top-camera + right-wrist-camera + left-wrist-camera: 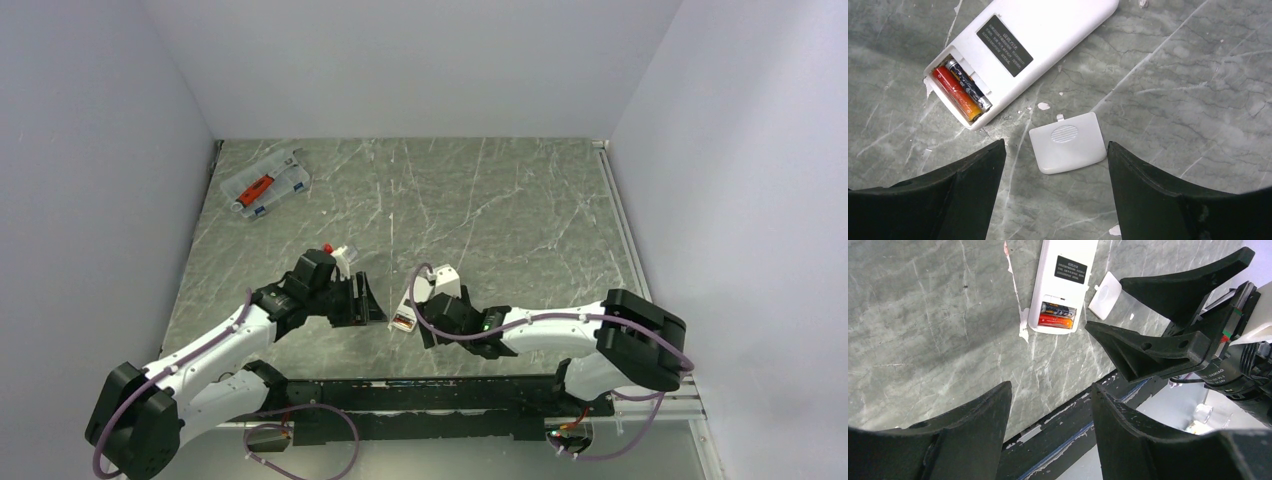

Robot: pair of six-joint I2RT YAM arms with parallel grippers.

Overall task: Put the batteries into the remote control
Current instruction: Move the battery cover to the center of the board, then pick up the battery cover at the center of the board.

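Note:
The white remote control (1033,45) lies back-up on the marble table, its battery bay uncovered. Two batteries (960,92) sit side by side in the bay, one red-orange, one dark. The remote also shows in the left wrist view (1063,280) and the top view (405,305). The loose white square cover (1068,142) lies on the table next to it. My right gripper (1055,145) is open and empty, with the cover between and just ahead of its fingertips. My left gripper (1050,390) is open and empty, left of the remote near the table's front edge.
A clear organiser case (265,183) with a red tool stands at the back left. The black base rail (440,390) runs along the near edge. White walls close in the left, right and back sides. The two grippers (365,300) (427,318) flank the remote closely.

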